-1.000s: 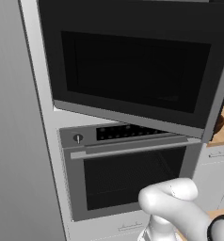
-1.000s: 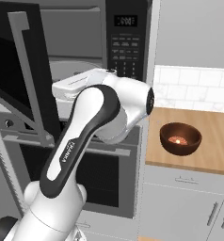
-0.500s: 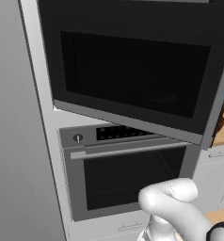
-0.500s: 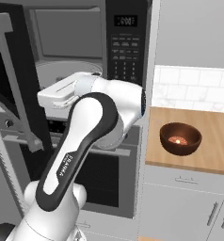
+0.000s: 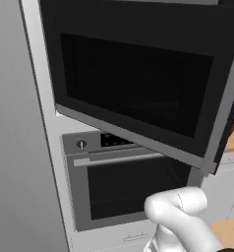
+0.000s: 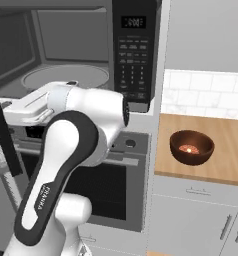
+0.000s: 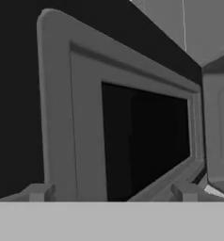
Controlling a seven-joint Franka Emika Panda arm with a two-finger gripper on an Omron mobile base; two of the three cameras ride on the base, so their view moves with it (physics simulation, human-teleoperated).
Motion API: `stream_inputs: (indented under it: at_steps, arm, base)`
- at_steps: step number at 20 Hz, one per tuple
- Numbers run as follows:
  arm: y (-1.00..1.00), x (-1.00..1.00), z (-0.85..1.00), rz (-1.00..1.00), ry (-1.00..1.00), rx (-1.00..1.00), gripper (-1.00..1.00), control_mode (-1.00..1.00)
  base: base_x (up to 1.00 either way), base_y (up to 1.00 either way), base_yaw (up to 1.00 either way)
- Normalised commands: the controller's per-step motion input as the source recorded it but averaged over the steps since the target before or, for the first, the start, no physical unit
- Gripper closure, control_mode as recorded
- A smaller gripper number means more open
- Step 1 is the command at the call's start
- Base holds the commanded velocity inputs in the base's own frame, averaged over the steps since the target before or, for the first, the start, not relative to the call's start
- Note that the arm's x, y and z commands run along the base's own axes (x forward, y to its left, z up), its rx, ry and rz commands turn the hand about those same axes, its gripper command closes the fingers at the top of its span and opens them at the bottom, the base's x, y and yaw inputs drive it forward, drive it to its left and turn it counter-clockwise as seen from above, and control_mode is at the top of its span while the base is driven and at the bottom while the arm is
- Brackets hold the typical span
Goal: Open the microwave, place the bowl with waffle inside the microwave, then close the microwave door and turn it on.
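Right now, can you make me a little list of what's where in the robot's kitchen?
microwave door: swung open to the left
microwave: cavity in view, round turntable bare
gripper: open, holding nothing, facing the inside of the door
bowl: on the wooden counter, right of the microwave
waffle: lying in the bowl
oven: below the microwave, shut

We see a silver oven [image 5: 121, 184] with a dark window, a horizontal bar handle and a round knob [image 5: 81, 144] at its upper left corner. To the oven's right in the right base view, a wooden counter [image 6: 226, 150] tops grey cabinet doors [image 6: 191, 220] with small handles. Behind the counter, above the oven's level, runs a white tiled wall [image 6: 206, 92].
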Motion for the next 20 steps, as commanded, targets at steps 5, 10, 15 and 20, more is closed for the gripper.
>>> stream_inputs:
  at_steps: [5,10,15,20]
  arm:
    - [0.71,-0.41,0.0,0.09,0.0,-0.02,-1.0,-1.0]
    - [0.84,-0.39,0.0,0.08,0.02,-0.04,-1.0,-1.0]
    - [0.87,-0.31,0.0,0.03,0.03,-0.03,-1.0,-1.0]
    - [0.81,-0.07,0.0,0.0,0.0,-0.02,-1.0,-1.0]
  base:
    - [0.0,0.0,0.0]
    - [0.0,0.0,0.0]
    - [0.0,0.0,0.0]
    - [0.0,0.0,0.0]
